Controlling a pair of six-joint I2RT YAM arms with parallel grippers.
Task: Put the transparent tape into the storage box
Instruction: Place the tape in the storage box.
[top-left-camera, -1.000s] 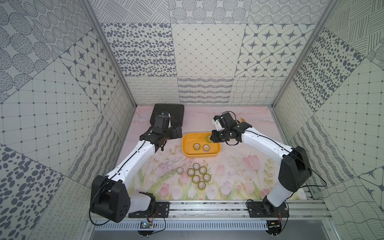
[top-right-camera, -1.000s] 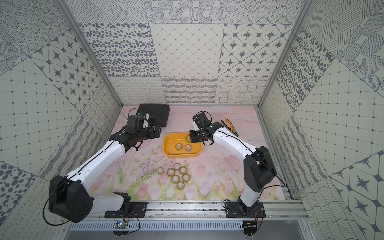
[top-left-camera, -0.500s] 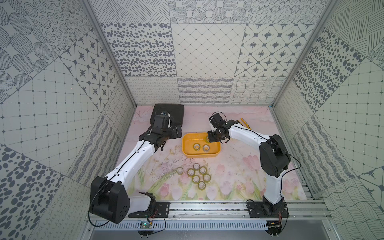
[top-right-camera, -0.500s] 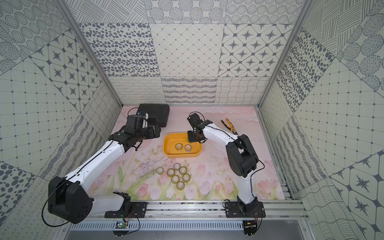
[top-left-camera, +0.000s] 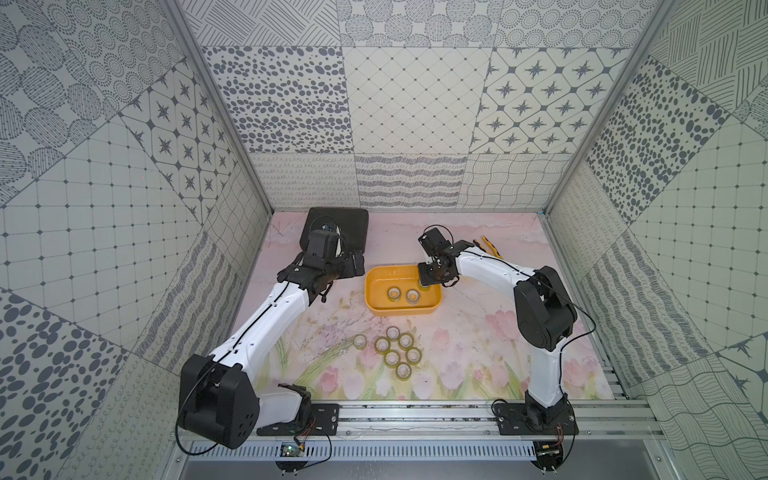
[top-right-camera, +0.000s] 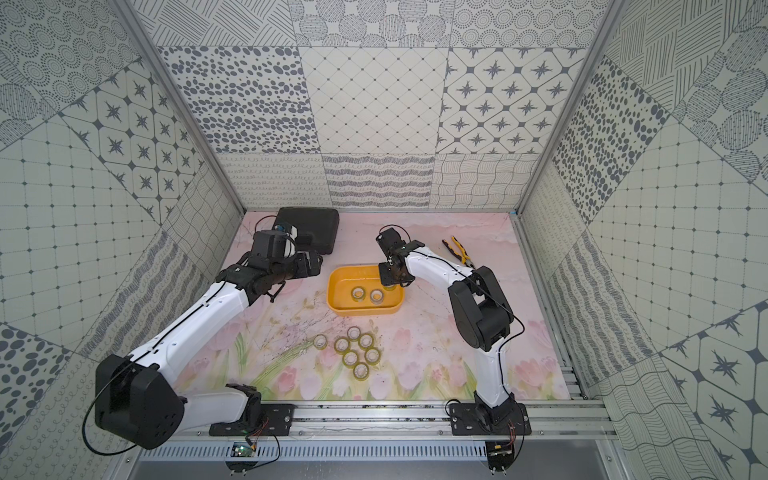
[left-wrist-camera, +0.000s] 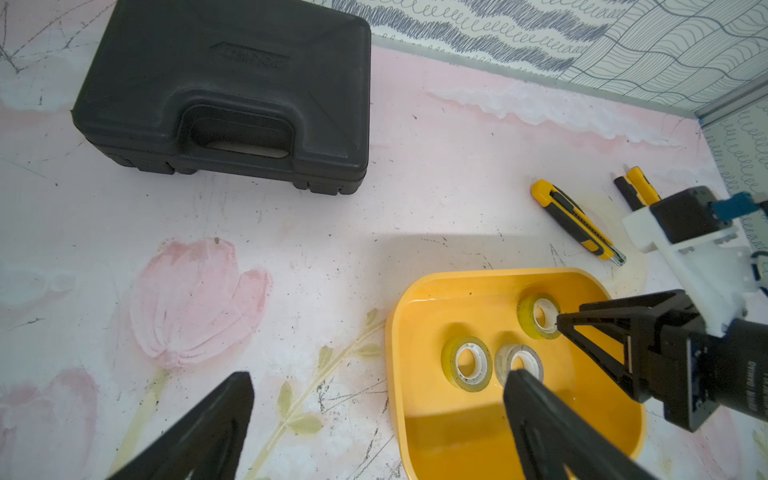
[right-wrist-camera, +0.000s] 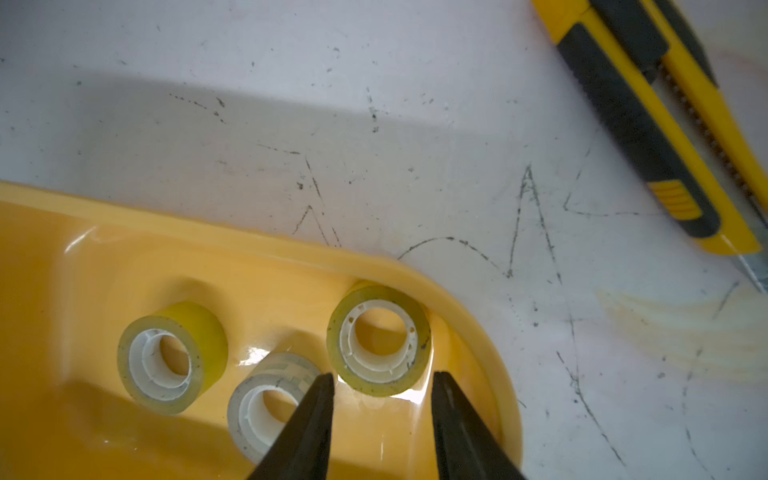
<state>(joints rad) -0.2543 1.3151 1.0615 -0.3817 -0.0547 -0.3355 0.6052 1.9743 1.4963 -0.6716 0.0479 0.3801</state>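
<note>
The storage box (top-left-camera: 401, 312) (top-right-camera: 363, 311) is a shallow yellow-orange tub in the middle of the table. Three rolls of transparent tape lie in it (right-wrist-camera: 172, 359) (right-wrist-camera: 266, 399). The third roll (right-wrist-camera: 379, 340) (left-wrist-camera: 539, 316) rests in a far corner of the tub. My right gripper (right-wrist-camera: 383, 376) (top-left-camera: 432, 279) hangs open just above that roll, holding nothing. Several more rolls (top-left-camera: 392, 347) (top-right-camera: 353, 351) lie clustered on the mat in front of the tub. My left gripper (left-wrist-camera: 378, 376) (top-left-camera: 357, 266) is open and empty beside the tub's left end.
A black case (top-left-camera: 338, 226) (left-wrist-camera: 232, 95) lies at the back left behind my left arm. A yellow utility knife (left-wrist-camera: 575, 222) (right-wrist-camera: 648, 120) lies just behind the tub's right end. Yellow-handled pliers (top-right-camera: 459, 253) lie farther right near the back.
My right gripper has gone from shut to open over the tub's far right corner, and the roll it carried now lies in the tub. The left arm has not moved.
</note>
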